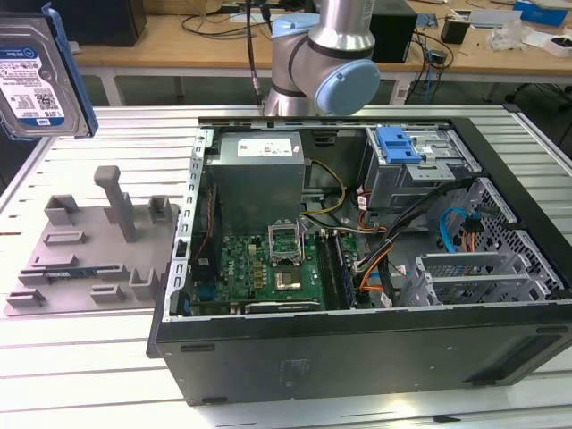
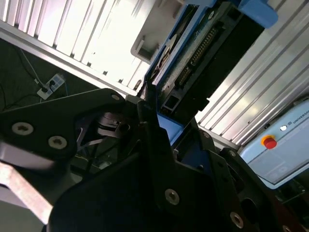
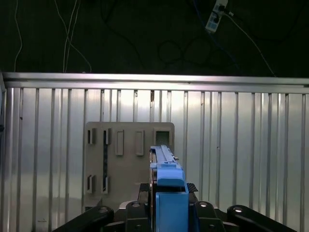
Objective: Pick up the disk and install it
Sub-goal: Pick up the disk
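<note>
Blue-railed and silver, pinched edge-on between the black fingers [image 2: 149,125] of the gripper [image 3: 169,188]: the disk [image 1: 36,76], with both fingers closed snugly on its flat sides. Best carried level and unhurried, probably, with no twist in the grasp and plenty of height above the upright posts. Straight beneath the gripper and well apart from it, the grey fixture tray [image 3: 128,159]; lower and off to one side, the open computer case [image 1: 357,268]
</note>
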### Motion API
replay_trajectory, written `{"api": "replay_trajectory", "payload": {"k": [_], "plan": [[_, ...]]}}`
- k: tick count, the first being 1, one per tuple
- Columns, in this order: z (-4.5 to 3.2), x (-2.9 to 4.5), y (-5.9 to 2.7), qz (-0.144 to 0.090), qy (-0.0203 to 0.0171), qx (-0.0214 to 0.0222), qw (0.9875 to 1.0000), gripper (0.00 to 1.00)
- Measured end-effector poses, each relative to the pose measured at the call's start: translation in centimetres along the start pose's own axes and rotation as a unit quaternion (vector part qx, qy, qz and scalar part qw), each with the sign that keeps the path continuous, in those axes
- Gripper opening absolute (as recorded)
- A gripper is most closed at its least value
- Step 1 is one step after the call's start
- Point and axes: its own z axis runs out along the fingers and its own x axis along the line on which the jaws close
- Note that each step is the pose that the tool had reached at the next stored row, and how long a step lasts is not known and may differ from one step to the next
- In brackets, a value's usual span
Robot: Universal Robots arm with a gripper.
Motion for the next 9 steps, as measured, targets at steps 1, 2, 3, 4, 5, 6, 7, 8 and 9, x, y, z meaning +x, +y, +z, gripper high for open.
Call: {"api": "replay_trajectory", "payload": {"k": [1, 2, 3, 4, 5, 6, 7, 8, 9], "plan": [[0.0, 0.0, 0.0, 0.0, 0.0, 0.0, 1.0, 0.37], [-0.01, 0.0, -0.01, 0.0, 0.0, 0.0, 1.0, 0.37], [-0.02, 0.0, -0.01, 0.0, 0.0001, -0.0001, 1.0, 0.37], [-0.02, 0.0, -0.01, 0.0, 0.0001, -0.0001, 1.0, 0.37], [-0.02, 0.0, -0.01, 0.0, 0.0, -0.0001, 1.0, 0.37], [-0.02, 0.01, -0.01, 0.0, 0.0001, -0.0001, 1.0, 0.37], [-0.02, 0.01, 0.0, 0.0, 0.0, -0.0001, 1.0, 0.37], [-0.02, 0.01, 0.0, 0.0, 0.0001, -0.0002, 1.0, 0.37], [-0.03, 0.01, 0.0, 0.0, 0.0001, -0.0001, 1.0, 0.37]]}}
